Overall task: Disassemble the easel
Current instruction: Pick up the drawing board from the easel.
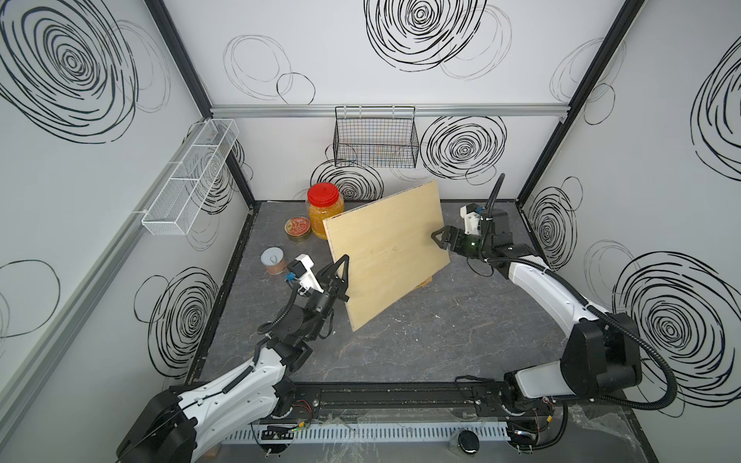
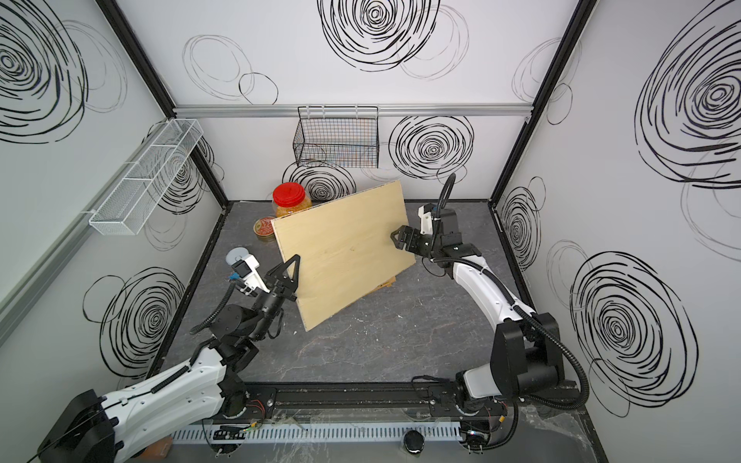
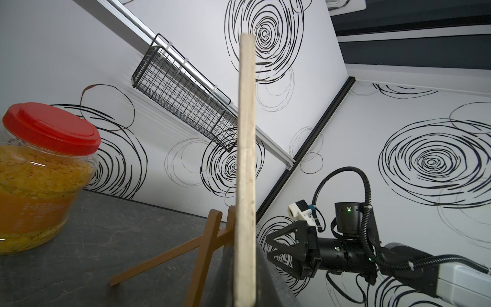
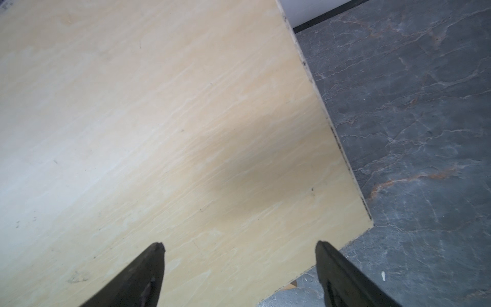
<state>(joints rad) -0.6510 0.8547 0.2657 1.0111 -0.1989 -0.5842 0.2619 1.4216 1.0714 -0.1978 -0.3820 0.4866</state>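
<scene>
Clamping one edge of the pale board (image 1: 385, 248) in closed jaws, the left gripper (image 1: 343, 274) holds it just before the brown easel (image 3: 204, 247) at mid-table (image 1: 441, 340), while the right gripper (image 1: 438, 239) hovers wide open opposite.

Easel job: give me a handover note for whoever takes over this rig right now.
Left hand: shut on one edge of the board.
Right hand: open by the opposite edge, holding nothing.
Easel: standing assembled behind the tilted board; whether the board rests on it is unclear.
Done: board gripped.
To do: lift the board away, set it down, then take the easel apart.
</scene>
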